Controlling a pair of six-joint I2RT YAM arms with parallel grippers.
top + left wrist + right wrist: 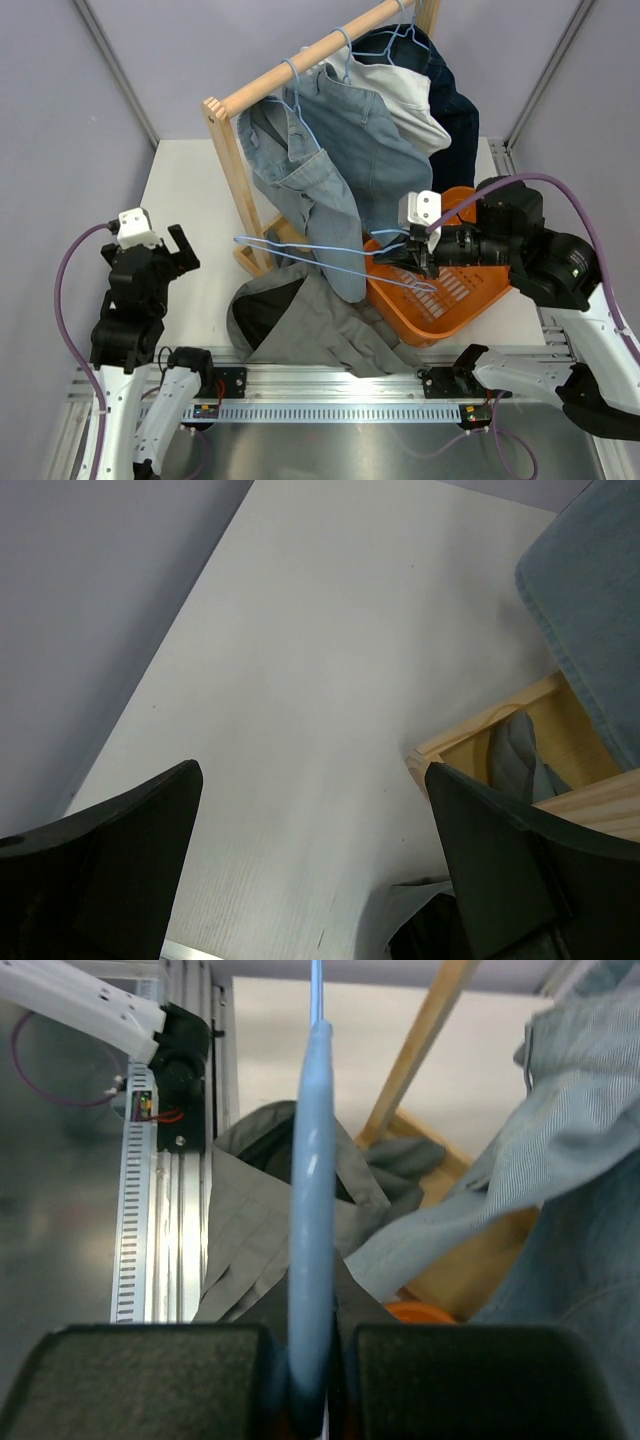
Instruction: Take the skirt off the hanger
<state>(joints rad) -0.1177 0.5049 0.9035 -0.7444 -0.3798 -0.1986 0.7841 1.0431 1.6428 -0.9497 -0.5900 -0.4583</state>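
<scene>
1. The right arm's jaws were closed tight on the hanger (312,1160), pinching its thin wire between the pads, probably so the frame could be carried level and clear of the cloth.
2. The skirt (310,318) lay crumpled on the worktop (190,190) at the near edge, beside the orange basket (462,292) and below the held wire. It appeared to be off the hanger.
3. The left arm's jaws stood wide and empty, well apart from the skirt, seemingly parked out of the way.
4. Denim garments (340,150) hung on the wooden rail (300,60).
</scene>
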